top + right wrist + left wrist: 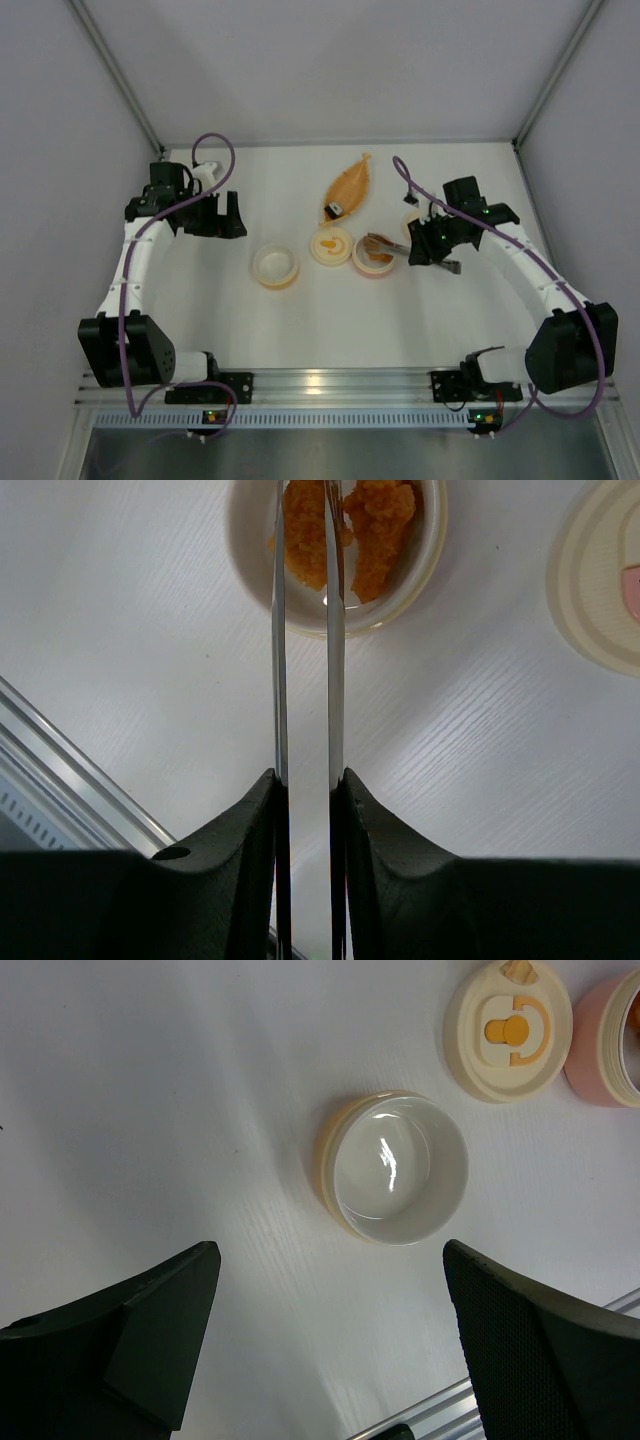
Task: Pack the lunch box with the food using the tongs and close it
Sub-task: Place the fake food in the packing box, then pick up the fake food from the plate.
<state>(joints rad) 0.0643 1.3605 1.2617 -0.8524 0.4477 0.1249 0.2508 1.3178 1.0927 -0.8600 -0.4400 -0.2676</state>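
Right gripper [305, 780] pinches slim grey metal V-shaped tongs [335, 680], tips over orange crumbly food lump [382, 520] in round pink bowl [372, 276]; left gripper [330, 1260] spread wide above glossy round cream bowl [400, 1165] on white table [150, 1110]

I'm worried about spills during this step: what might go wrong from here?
The tongs, pinched in the right gripper, have their tips in the orange food; withdrawing could drag pieces over the rim of the bowl. The slim arms might also slip or twist in that grip.
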